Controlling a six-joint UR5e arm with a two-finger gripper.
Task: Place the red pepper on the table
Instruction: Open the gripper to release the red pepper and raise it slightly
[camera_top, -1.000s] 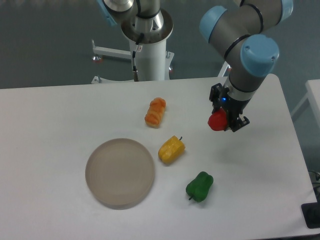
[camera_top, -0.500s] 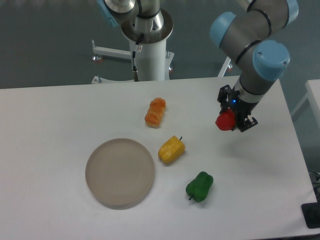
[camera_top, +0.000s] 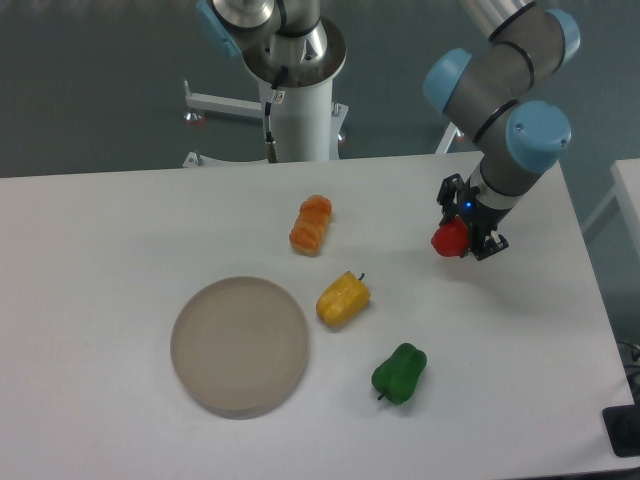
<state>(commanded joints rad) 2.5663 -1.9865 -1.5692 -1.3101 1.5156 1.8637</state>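
**Red pepper still in the claw, over on the right side of the table**

So compared to a second ago the arm has swung further right and a little toward the back edge. Half a second ago it was clearly higher than it is now, so the last bit of travel is mostly downward. The gripper (camera_top: 462, 236) has its jaws clamped on the red pepper (camera_top: 450, 239), which pokes out on the left side of the fingers. It's over the right part of the white table (camera_top: 120, 230); the pepper isn't touching the top but hanging above it, though I can't really tell from this angle how far.

Nothing else has budged. The orange-brown bread roll lies near the middle toward the back, the yellow pepper (camera_top: 343, 298) sits just in front of it, right beside the round grey-beige plate (camera_top: 240, 346), and the green pepper (camera_top: 400, 372) is nearer the front edge. All of them are well apart from the gripper, so the spot under it has nothing crowding it. The arm's white base column (camera_top: 296, 100) stands behind the table.
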